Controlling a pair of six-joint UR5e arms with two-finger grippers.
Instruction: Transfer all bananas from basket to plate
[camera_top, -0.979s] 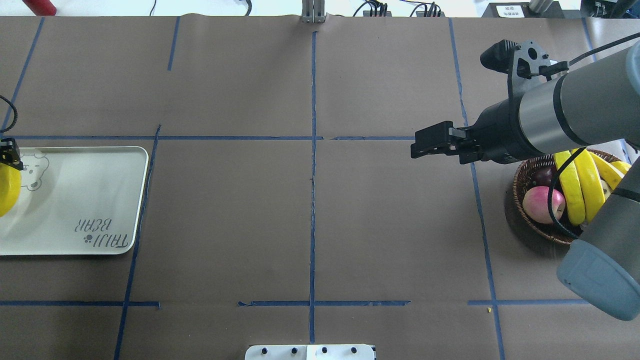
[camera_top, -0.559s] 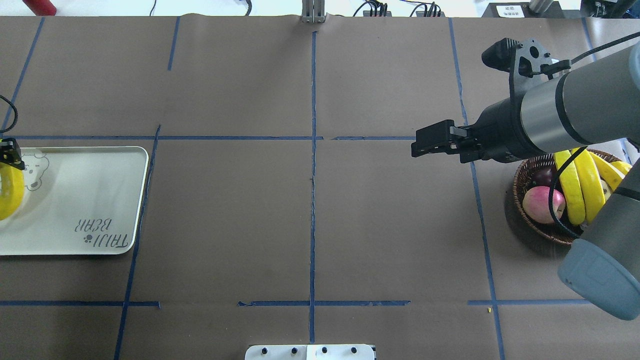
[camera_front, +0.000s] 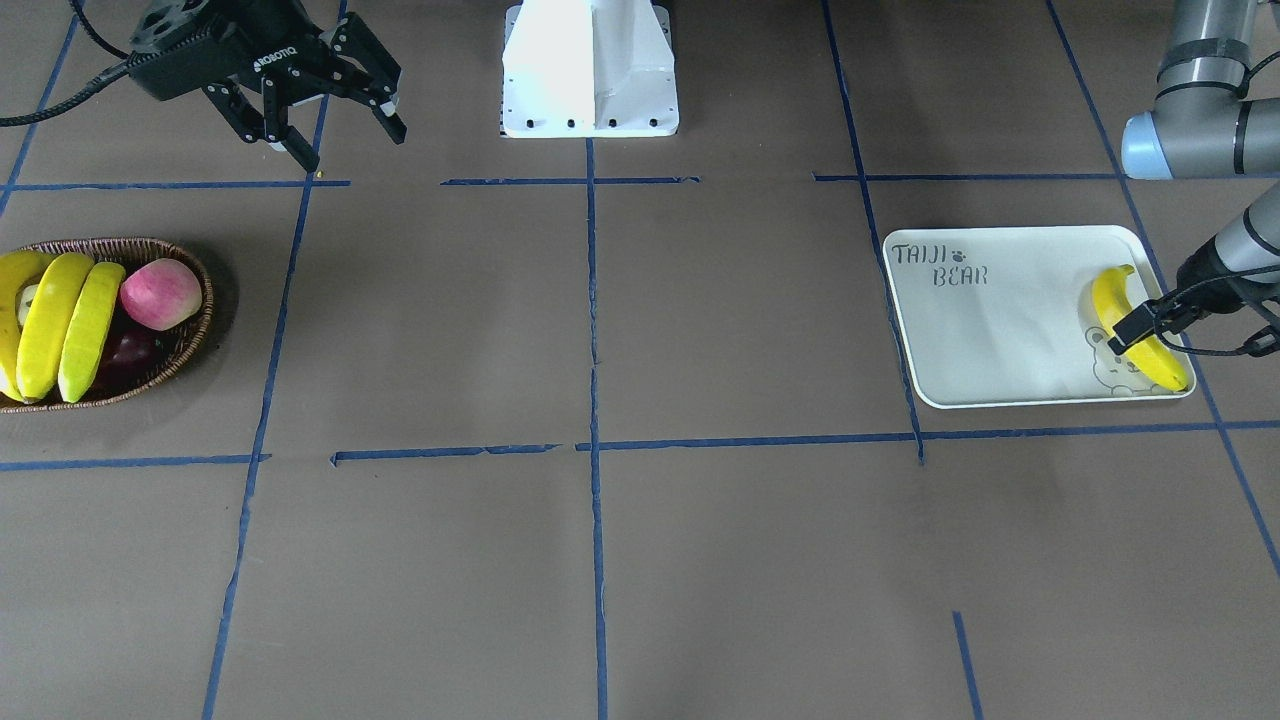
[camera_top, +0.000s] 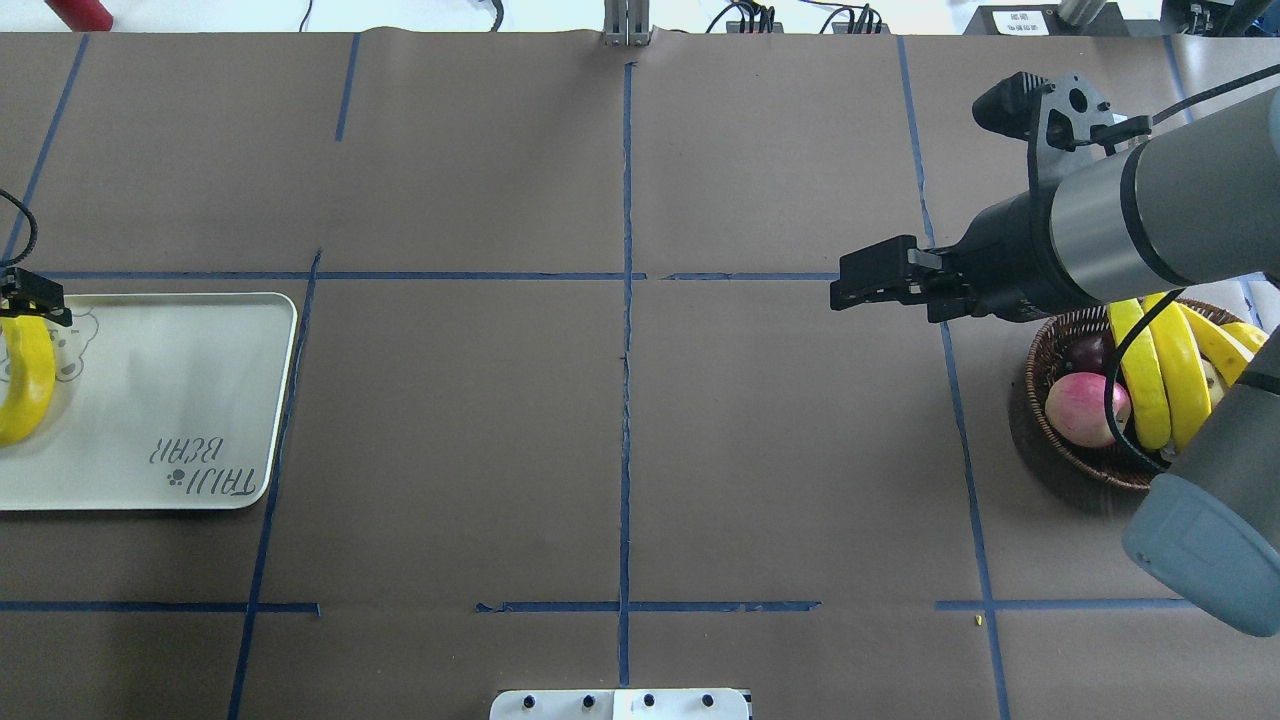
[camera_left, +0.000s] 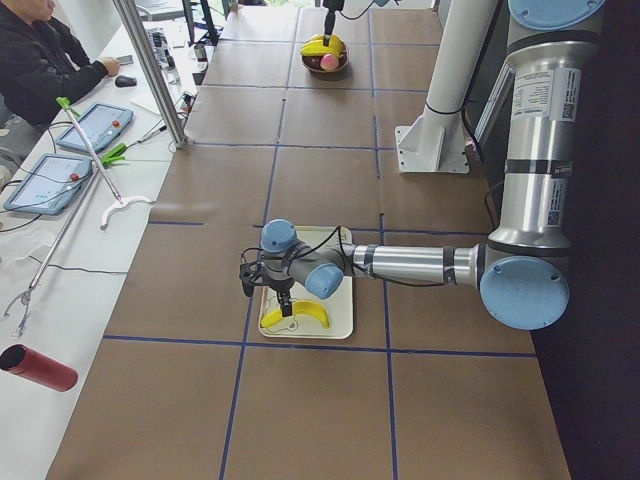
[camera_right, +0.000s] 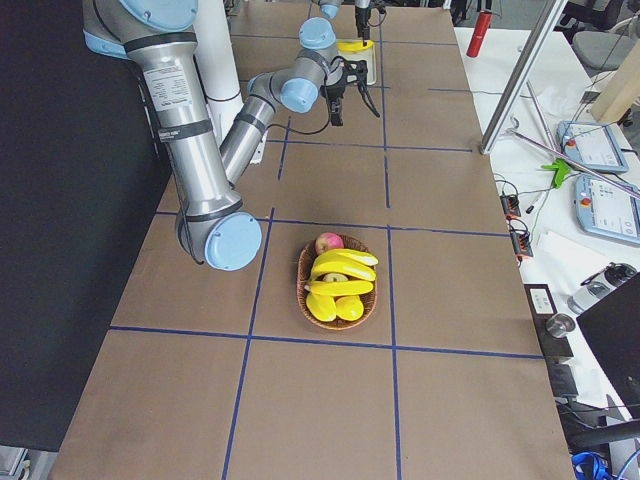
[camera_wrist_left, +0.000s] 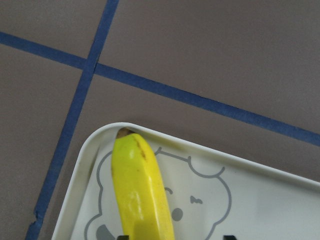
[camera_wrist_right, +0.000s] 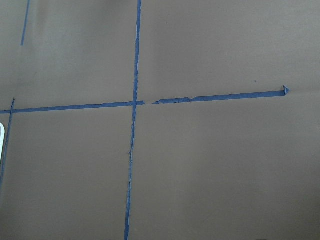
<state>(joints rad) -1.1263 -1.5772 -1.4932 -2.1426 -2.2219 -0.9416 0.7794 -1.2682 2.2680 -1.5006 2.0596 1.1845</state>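
Note:
One yellow banana lies along the bear-drawing end of the white plate, also seen overhead and in the left wrist view. My left gripper hovers right over its far end, jaws spread wider than the banana, so it is open. Three bananas lie side by side in the wicker basket, also seen overhead. My right gripper is open and empty, above bare table beside the basket, overhead.
A pink-red apple and a dark fruit share the basket. The white robot base stands at the table's robot side. Blue tape lines cross the brown table. An operator sits beyond the table's edge.
The banana under my left gripper has gone from held in its jaws to lying flat on the plate. My right arm has drifted slightly to the right.

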